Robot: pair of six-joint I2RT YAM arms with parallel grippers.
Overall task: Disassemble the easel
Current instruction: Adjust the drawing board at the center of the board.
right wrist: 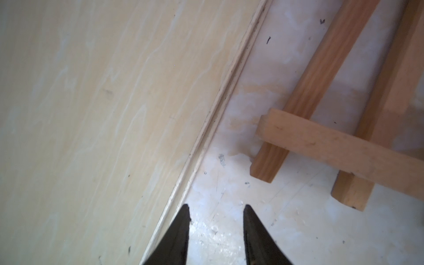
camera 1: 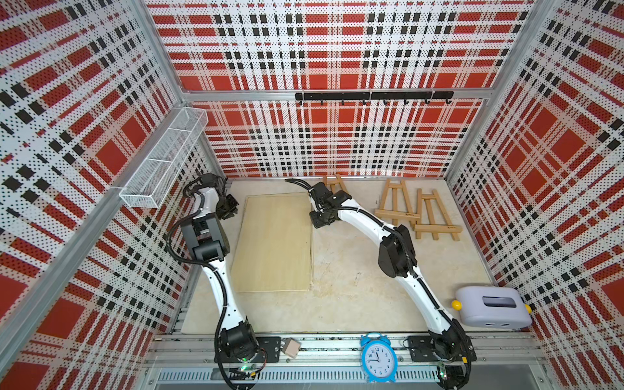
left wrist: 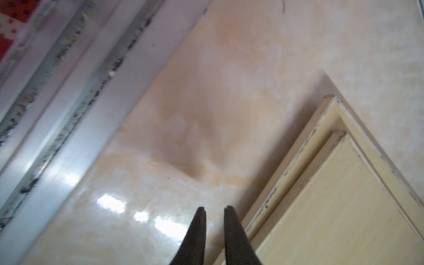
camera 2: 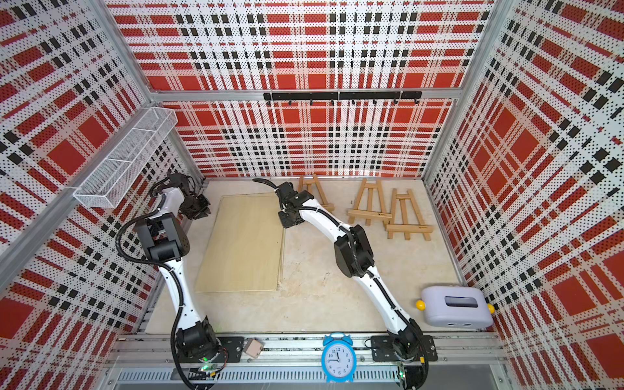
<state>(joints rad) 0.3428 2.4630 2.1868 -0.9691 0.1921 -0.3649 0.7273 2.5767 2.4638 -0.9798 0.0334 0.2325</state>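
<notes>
At the far middle of the pale marbled desk (camera 1: 354,297), a small light-wood easel (camera 2: 315,192) is lying flat, partly hidden behind the right arm. A second wooden easel (camera 1: 396,202) and a third wooden easel (camera 1: 435,219) are lying flat further right, just beside each other.

The right pincer (right wrist: 216,206) is hanging over the desk just right of a stack of pale flat wooden boards (camera 1: 273,243). Its fingers are standing spread with nothing between them, and the first easel's crossbar is lying near.

The left pincer (left wrist: 214,208) is hovering at the far left, by the boards' far left corner. Its fingers are standing only narrowly parted, pinching nothing.
</notes>
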